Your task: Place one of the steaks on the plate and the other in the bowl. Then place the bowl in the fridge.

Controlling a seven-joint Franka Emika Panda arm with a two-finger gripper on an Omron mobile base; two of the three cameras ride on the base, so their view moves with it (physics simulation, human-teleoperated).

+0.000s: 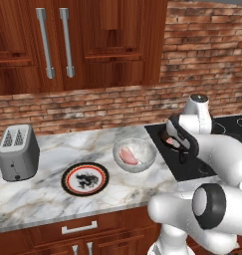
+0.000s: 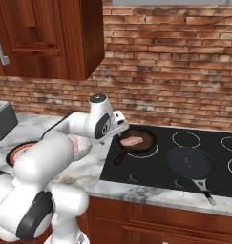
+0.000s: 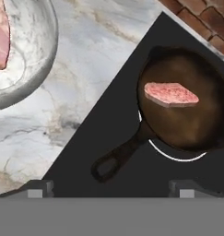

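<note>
Gripper (image 3: 111, 189) wide open, empty, hanging above the stovetop (image 3: 109, 133). One steak (image 1: 128, 156) sits in the bowl (image 1: 134, 154); second steak (image 3: 171, 94) in the pan (image 3: 182, 103) on the stovetop. I'd descend onto it, plate (image 1: 85, 179) next.

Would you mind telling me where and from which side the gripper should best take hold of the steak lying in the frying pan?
Probably from straight above, across its narrower width. The steak lies flat in the middle of the frying pan, whose raised rim blocks a sideways approach. Its long edges are exposed, so the open gripper could likely close over them.
</note>
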